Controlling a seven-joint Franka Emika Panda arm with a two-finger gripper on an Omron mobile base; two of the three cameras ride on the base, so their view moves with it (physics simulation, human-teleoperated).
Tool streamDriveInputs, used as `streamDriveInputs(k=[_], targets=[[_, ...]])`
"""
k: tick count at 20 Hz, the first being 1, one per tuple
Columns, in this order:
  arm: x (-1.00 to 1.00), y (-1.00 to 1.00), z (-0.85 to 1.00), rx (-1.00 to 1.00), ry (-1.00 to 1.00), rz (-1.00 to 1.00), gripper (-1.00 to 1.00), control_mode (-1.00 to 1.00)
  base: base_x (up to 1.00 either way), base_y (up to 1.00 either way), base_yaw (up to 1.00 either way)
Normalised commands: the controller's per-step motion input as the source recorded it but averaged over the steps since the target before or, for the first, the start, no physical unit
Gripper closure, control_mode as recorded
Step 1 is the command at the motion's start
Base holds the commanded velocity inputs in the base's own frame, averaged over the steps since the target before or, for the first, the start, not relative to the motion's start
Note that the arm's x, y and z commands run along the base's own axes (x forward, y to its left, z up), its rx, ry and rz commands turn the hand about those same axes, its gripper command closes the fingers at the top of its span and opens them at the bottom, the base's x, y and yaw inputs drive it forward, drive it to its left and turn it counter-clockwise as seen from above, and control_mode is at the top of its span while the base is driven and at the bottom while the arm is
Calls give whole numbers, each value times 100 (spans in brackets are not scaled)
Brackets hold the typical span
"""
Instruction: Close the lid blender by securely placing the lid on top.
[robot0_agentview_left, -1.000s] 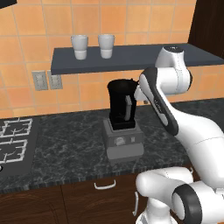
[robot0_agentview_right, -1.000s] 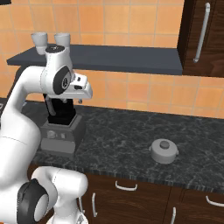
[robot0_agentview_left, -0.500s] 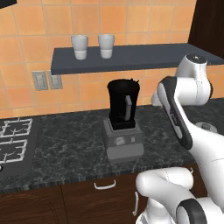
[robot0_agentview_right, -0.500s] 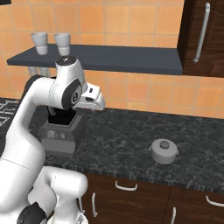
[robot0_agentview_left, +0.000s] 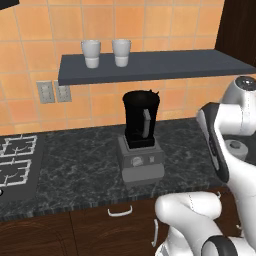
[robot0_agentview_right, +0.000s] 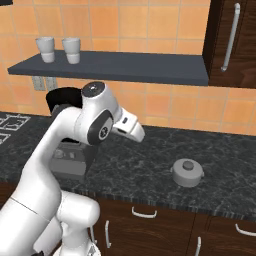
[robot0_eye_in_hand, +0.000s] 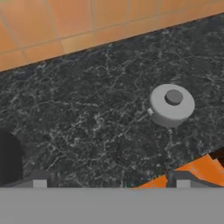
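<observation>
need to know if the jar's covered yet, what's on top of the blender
Nothing: the blender jar's rim is bare. The lid lies apart on the counter. The jar's inside is too dark to see.

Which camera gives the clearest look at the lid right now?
The hand view: the lid lies unobstructed on the dark counter, knob up. The right base view shows it smaller, farther right of the arm. In the left base view it peeks past the arm.
</observation>
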Motion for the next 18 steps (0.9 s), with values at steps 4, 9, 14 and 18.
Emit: streamDriveInputs(k=[4, 9, 14, 18], targets=[[-2, -100, -4, 1, 3, -35, -100, -100, 0, 0, 0], [-12, -100, -9, 2, 9, -25, -100, -100, 0, 0, 0], [-5, -83, -30, 4, 3, -11, -100, -100, 0, 0, 0], [0, -52, -41, 9, 0, 0, -100, -100, 0, 0, 0]])
